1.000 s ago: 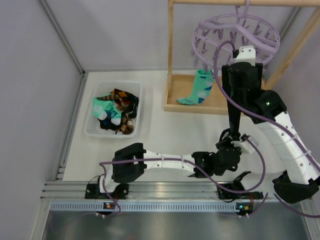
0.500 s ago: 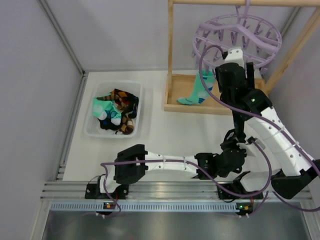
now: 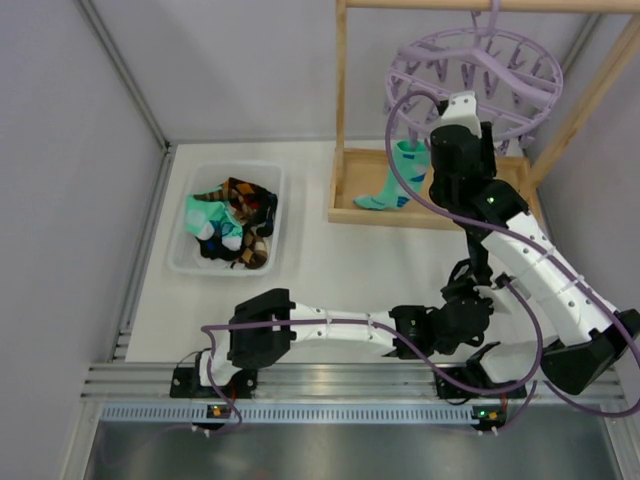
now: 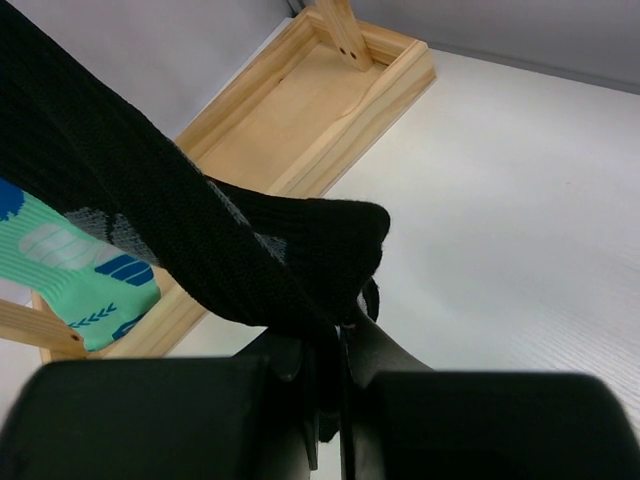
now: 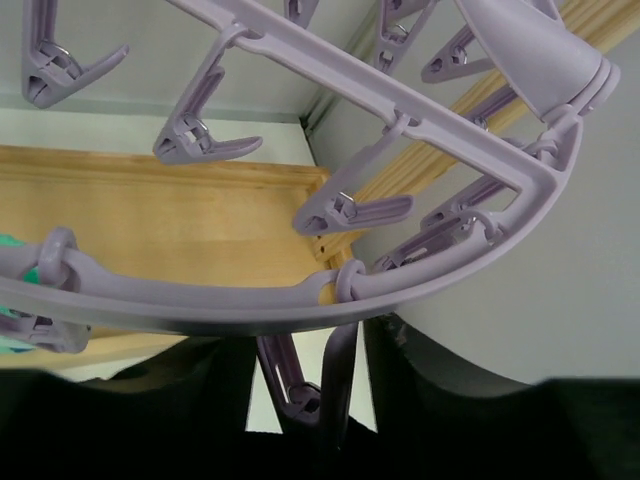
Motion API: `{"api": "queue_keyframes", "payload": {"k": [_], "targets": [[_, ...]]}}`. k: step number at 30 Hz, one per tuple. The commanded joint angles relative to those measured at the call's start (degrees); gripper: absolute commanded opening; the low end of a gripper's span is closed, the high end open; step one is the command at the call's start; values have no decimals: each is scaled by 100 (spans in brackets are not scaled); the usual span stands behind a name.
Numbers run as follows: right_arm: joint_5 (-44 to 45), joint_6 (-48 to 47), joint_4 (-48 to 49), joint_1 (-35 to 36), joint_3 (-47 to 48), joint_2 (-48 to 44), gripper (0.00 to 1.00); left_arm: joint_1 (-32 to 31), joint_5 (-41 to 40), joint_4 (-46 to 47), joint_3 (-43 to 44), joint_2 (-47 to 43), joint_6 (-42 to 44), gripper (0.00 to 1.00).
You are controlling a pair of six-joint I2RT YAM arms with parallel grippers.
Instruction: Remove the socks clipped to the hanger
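Your left claw (image 4: 335, 345) is closed, pinching the toe end of the black sock (image 4: 200, 230). The sock runs up and left out of the wrist view, so you can't see where its top is clipped. Behind it the mint-green sock (image 3: 398, 180) hangs below the left rim of the hanger (image 5: 180, 298), foot down over the wooden rack base (image 4: 300, 120). Your right claw (image 5: 310, 400) is up under the hanger ring with one clip (image 5: 335, 370) between its fingers. The fingers stand apart; can't tell if they touch the clip. Tight there: ring just above, neighbouring clips either side, slanted brace (image 3: 590, 95) near on the right, upright post (image 3: 341, 100) left of the ring. More socks (image 3: 228, 218) lie in the bin (image 3: 185, 262) at the left of the bench (image 3: 340, 265), well apart from the rack. A strip of bench shows between bin and rack base.
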Motion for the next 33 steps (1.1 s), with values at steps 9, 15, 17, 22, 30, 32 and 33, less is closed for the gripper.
{"api": "queue_keyframes", "payload": {"k": [9, 15, 17, 22, 30, 32, 33], "targets": [[-29, 95, 314, 52, 49, -82, 15, -113, 345, -6, -158, -95, -550, 0], [-432, 410, 148, 26, -91, -257, 44, -34, 57, -15, -999, -830, -1217, 0], [-530, 525, 86, 17, -127, -328, 50, 36, -49, -119, -1334, -1191, -1463, 0], [-846, 771, 68, -36, -364, -749, 63, 563, -155, -1165, -2293, -2440, -2729, 0], [-1470, 1202, -99, -36, -777, -1741, 73, 2223, 73, -3494, -3216, -4971, -4163, 0], [-1619, 1316, -3, -36, -987, -2006, 73, 3031, 476, -3757, -3174, -5421, -4163, 0], [-1681, 1360, 24, -36, -1058, -2242, 73, 3617, 582, -3837, -3112, -5517, -4102, 0]]}}
